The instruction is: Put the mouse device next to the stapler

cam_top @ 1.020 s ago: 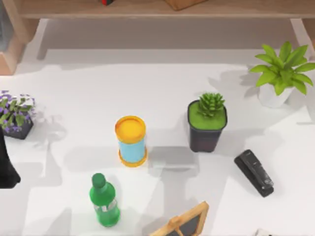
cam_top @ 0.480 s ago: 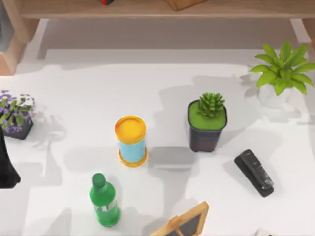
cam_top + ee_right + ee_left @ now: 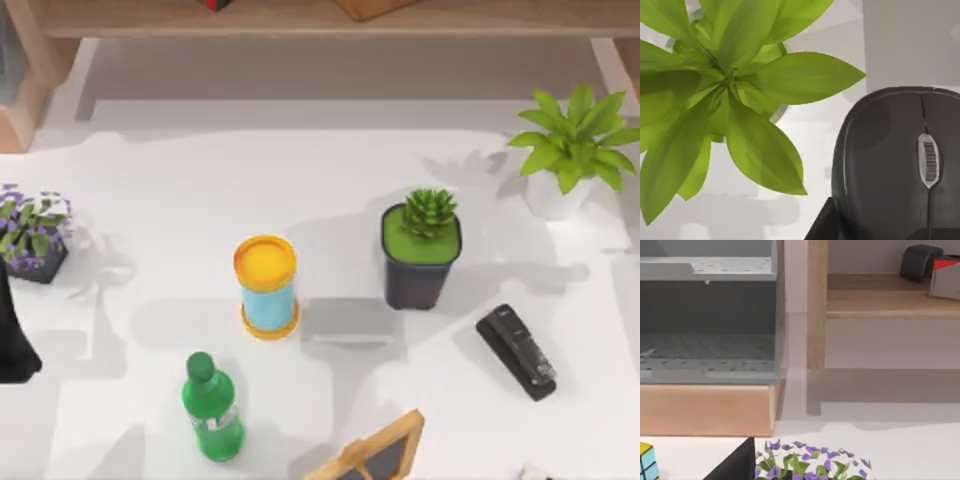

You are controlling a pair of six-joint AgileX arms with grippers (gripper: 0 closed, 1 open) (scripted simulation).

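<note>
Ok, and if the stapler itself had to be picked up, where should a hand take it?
Probably from straight above, closing across the stapler's two long sides near mid-length. It lies flat on the table at the right, long, narrow and set diagonally, so the fingers should be turned square to that diagonal. The dark succulent pot stands apart from it, leaving both long sides free.

White tabletop (image 3: 200, 200) fills most of top view, patchy grey shadows all over it. Wooden shelf (image 3: 300, 18) runs along 12 o'clock edge, pale wall strip under it. Wood-framed grey cabinet (image 3: 707, 335) at 10 o'clock corner, perforated grey panels inside, light wood base. Wooden post (image 3: 817, 305) beside it. Lighting soft, shadows blurry-edged.
</note>
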